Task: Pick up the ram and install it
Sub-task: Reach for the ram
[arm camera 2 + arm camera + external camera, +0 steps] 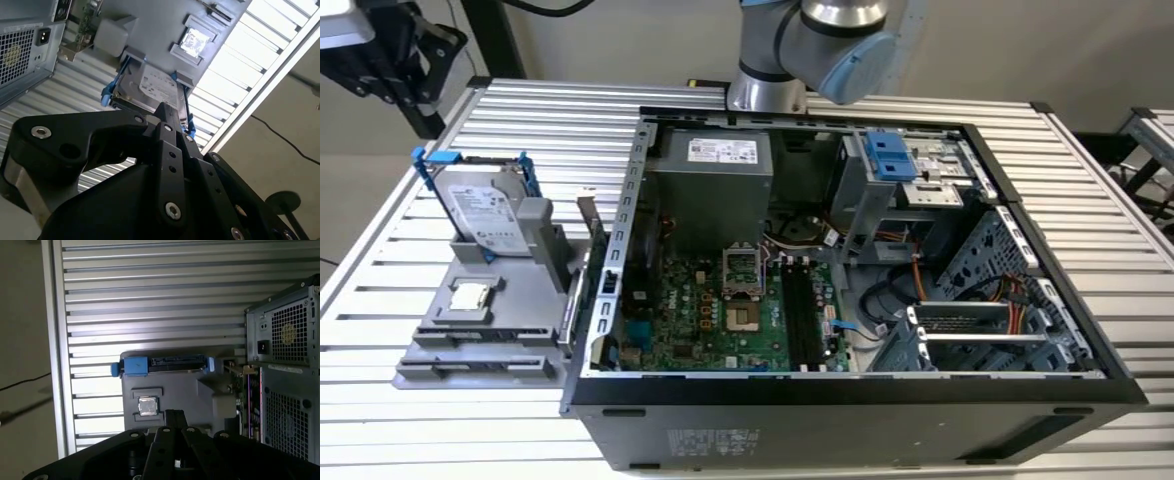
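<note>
a slatted metal tabletop (374,300) carries an open computer case (854,430), and the arm (814,40) rises behind it. beside the case, toward the exterior view's left, a grey fixture (480,365) is set, and a hard drive (487,210) in a blue frame is stood upright at its far end. the gripper (174,415) is seen in both wrist views, held in the air on the hard drive's side of the fixture and well apart from everything on it. its jaws appear pressed together with nothing pinched. the ram (244,395) is judged to be the thin dark sticks stood on edge in the two low holders at the fixture's near end; they are untouched and partly hidden. a small processor chip (146,406) lies flat on the fixture. the pick-up is judged barely begun. for a sound grasp, the jaws would be spread first, squared across one stick's flat faces, brought straight down near mid-length, and kept off the case wall and the blue frame.
</note>
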`<state>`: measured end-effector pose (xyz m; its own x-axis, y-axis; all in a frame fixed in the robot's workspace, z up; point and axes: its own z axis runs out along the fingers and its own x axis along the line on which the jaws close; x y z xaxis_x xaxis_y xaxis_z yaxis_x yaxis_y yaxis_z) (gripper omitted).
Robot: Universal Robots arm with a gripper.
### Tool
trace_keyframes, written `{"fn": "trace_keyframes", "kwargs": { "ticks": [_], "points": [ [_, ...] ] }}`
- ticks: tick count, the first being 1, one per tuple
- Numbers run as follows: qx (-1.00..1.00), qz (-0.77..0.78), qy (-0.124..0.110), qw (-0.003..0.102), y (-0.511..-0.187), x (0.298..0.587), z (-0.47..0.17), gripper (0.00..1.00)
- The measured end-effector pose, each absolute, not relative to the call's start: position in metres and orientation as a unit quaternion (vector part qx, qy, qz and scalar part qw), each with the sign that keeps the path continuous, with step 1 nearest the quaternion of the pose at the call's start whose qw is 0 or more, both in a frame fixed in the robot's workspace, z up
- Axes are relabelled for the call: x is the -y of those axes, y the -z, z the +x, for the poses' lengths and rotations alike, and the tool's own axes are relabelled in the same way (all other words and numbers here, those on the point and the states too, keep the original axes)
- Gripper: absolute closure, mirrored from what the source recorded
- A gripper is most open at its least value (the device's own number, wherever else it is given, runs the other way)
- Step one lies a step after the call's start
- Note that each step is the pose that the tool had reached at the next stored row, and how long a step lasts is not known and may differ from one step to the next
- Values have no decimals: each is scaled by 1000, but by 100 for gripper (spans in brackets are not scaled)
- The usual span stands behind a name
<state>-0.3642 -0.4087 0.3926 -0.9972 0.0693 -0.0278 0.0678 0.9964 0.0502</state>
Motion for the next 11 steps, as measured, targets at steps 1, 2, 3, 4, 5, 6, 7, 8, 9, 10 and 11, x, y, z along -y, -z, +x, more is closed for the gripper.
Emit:
{"fn": "trace_keyframes", "kwargs": {
  "ticks": [1,2,3,4,5,6,7,8,9,10,11],
  "points": [
    [-999,34,-25,15,-393,410,-364,100],
    [-999,34,-25,15,-393,412,-364,100],
    [-999,34,-25,15,-393,413,-364,100],
    [-999,34,-25,15,-393,414,-364,100],
    [-999,34,-25,15,-393,416,-364,100],
    [-999,34,-25,15,-393,417,-364,100],
    [-999,34,-25,14,-393,419,-364,100],
    [-999,34,-25,14,-393,420,-364,100],
    [-999,34,-25,14,-393,421,-364,100],
    [-999,34,-25,14,-393,423,-364,100],
    [-999,34,-25,14,-393,424,-364,100]
  ]
}}
